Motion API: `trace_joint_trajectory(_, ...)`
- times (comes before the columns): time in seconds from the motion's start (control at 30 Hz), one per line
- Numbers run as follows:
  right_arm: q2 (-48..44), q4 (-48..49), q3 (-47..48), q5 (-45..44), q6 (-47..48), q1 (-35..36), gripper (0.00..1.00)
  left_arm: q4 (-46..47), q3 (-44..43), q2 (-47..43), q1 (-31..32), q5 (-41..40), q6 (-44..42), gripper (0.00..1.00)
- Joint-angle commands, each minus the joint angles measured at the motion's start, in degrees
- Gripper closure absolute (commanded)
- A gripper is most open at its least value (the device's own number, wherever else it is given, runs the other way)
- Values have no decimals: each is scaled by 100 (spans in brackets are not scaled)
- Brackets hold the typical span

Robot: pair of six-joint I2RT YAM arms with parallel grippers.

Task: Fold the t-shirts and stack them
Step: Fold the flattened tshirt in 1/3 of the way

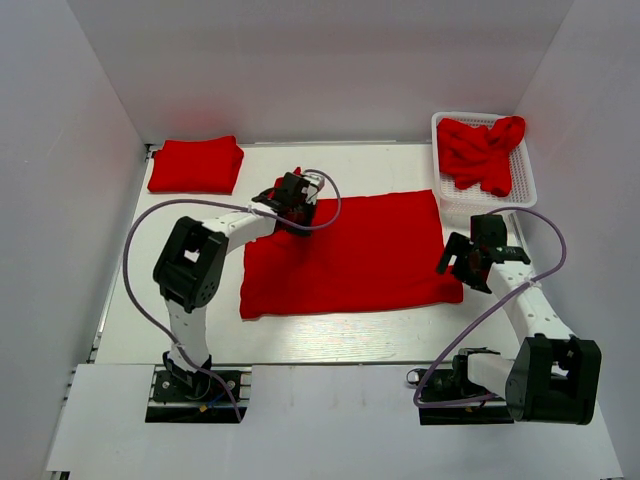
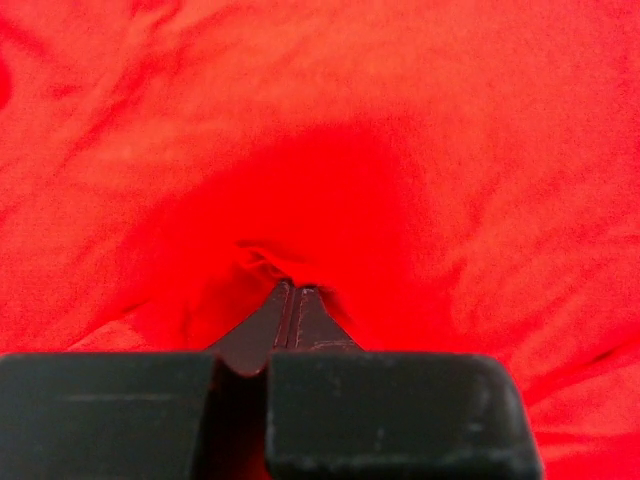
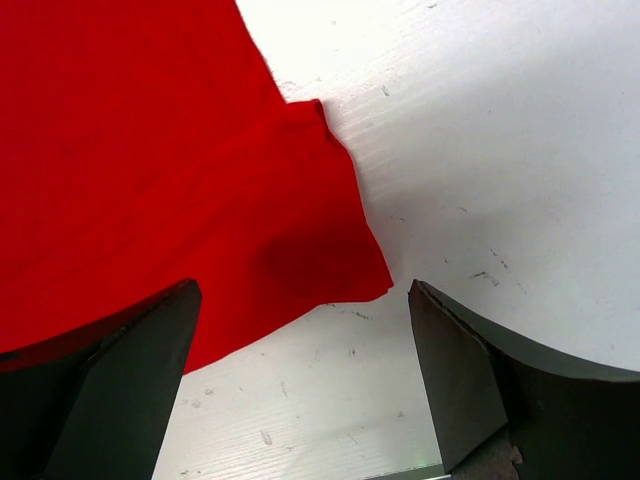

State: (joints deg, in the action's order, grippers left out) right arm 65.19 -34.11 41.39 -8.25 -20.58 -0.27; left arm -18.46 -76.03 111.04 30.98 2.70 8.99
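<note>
My left gripper (image 2: 290,292) is closed, apparently pinching a fold of the spread t-shirt (image 1: 350,255); my right gripper (image 3: 302,287) hangs wide open above its corner.

- The spread t-shirt (image 1: 345,255) is showing plain bright red.
- The folded t-shirt (image 1: 196,165) is showing the same solid red.
- The crumpled t-shirts (image 1: 482,150) are showing red against the basket (image 1: 485,203), which is showing white mesh.
- The table (image 1: 330,335) is looking white with faint dark scuffs.
- The left gripper (image 2: 290,292) and right gripper (image 3: 302,287) are showing black fingers.
- The cables (image 1: 127,262) are looking pale purple.
</note>
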Motion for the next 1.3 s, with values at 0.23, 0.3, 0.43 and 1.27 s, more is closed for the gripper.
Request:
trace_joint_trajectory(0.23,38,-70,273,-194,-25,18,10,651,-360,172,31,1117,-1267,91)
trace_joint_trajectory(0.3,47,-113,291,-229,-43,19,10,651,-412,233,31,1372,-1426,91)
trace_joint_trajectory(0.43,29,-201,335,-326,-122,18,10,404,-527,339,31,1523,-1585,81)
trace_joint_trajectory(1.27,134,-35,1407,227,151,238,10,61,-1907,883,-374,-2116,-3271,5)
